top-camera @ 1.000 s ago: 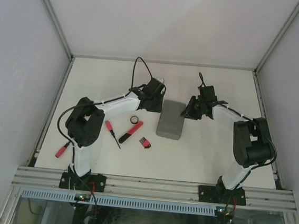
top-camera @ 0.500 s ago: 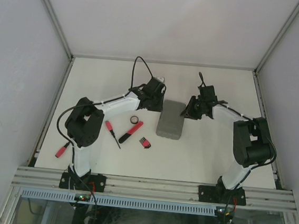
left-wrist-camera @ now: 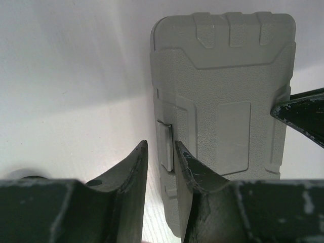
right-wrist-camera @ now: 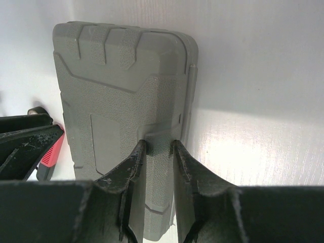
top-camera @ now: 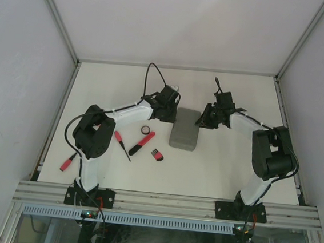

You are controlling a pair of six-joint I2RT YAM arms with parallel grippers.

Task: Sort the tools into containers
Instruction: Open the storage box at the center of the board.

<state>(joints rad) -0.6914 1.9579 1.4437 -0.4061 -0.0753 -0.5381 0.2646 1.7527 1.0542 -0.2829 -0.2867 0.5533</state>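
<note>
Between your left gripper's [left-wrist-camera: 161,152] jaws stands the latch tab [left-wrist-camera: 164,144] on the side of the grey tool case [left-wrist-camera: 223,101]. The jaws are narrow about it, and I cannot tell whether they bite it or merely flank it. Your right gripper [right-wrist-camera: 156,152] comes at the opposite side of the case, its jaws also narrow and poised over the lid's edge with nothing visibly pinched between them. By my judgement you are at the very start: the case lies shut, and no tool is inside it. Well behind your left jaws, out on the table [top-camera: 231,174], lie the small black ring [top-camera: 145,130], the longer red-black tool [top-camera: 142,143], the hex key set [top-camera: 156,154], the thin screwdriver [top-camera: 121,143] and, farthest off, the red-handled pliers [top-camera: 68,162]. Opening comes first, then all five. No brand, label or lettering can be read on the lid.
</note>
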